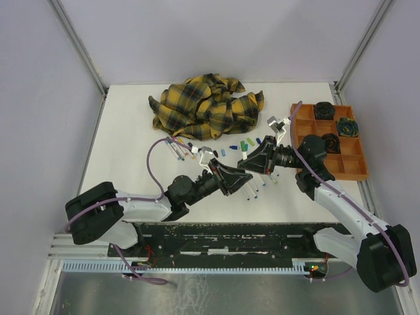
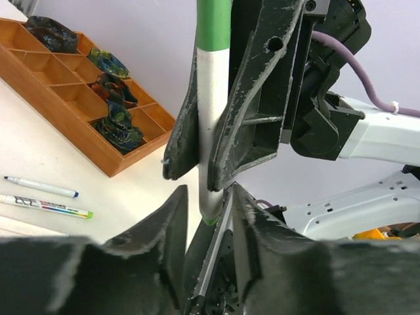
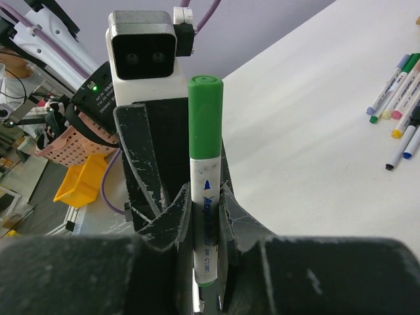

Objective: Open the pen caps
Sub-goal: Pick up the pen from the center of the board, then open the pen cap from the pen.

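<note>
- My left gripper (image 2: 209,191) has its jaws a little apart. They sit loosely either side of the lower green end of the green pen (image 2: 211,118), and I see a sliver of gap, so no clamp
- My right gripper (image 3: 205,197) meets it tip to tip above the table (image 1: 125,151), jaws pinched tight on the pen's white barrel
- The green cap (image 3: 205,118) sits on the barrel end pointing toward the right wrist camera, in front of the left arm's fingers
- A fan of loose pens (image 1: 178,149) lies on the table left of the grippers, with more beneath them
- Some loose caps (image 1: 244,143), green and blue, sit just beyond the grippers
- Further back the plaid cloth (image 1: 207,105) lies crumpled, and at far right the orange tray (image 1: 351,167) holds dark bundles in some compartments
</note>
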Robot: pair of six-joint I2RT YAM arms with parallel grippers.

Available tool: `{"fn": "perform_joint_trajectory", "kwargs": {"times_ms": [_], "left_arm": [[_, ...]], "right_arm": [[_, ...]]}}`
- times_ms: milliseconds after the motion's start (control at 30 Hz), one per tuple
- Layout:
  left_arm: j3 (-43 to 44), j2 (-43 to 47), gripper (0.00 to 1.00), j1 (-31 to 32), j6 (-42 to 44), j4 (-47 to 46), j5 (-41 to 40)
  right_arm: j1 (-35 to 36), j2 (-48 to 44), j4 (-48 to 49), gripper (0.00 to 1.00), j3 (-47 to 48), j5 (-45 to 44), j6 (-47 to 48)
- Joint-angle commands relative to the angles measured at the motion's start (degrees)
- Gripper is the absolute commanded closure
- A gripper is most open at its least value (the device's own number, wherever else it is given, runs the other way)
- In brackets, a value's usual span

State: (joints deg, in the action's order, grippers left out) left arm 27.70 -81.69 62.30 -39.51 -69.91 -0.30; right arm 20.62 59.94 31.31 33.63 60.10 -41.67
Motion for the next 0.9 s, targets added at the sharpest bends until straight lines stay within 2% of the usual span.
{"fn": "perform_joint_trajectory", "kwargs": {"times_ms": [0, 200, 333, 467, 667, 867], "left_arm": [[-1.7, 3.7, 0.56, -1.1, 0.1, -0.7, 1.5], [-6.3, 10.6, 0.41, -4.6, 0.1, 0.0, 4.4], [-5.1, 14.9, 0.32, -8.1, 0.3, 5.6, 8.2], [-2.6, 16.1, 0.2, -11.5, -0.9, 9.8, 12.2], [2.3, 12.8, 0.19, -14.4, -3.7, 10.4, 17.9], [6.2, 7.2, 0.21, -14.6, -6.4, 6.5, 20.9]], "right_arm": [[0.3, -1.0, -4.8, 1.0, 4.3, 0.4, 4.8], [0.3, -0.7, -17.9, 1.0, 7.5, 2.7, 14.8], [0.3, -0.1, -28.1, 1.0, 10.4, 3.8, 22.0], [0.3, -0.1, -30.5, 1.0, 10.8, 5.4, 24.6], [0.3, 0.1, -31.6, 1.0, 10.9, 6.2, 26.2], [0.4, 0.5, -32.0, 1.0, 10.9, 6.4, 26.5]]}}
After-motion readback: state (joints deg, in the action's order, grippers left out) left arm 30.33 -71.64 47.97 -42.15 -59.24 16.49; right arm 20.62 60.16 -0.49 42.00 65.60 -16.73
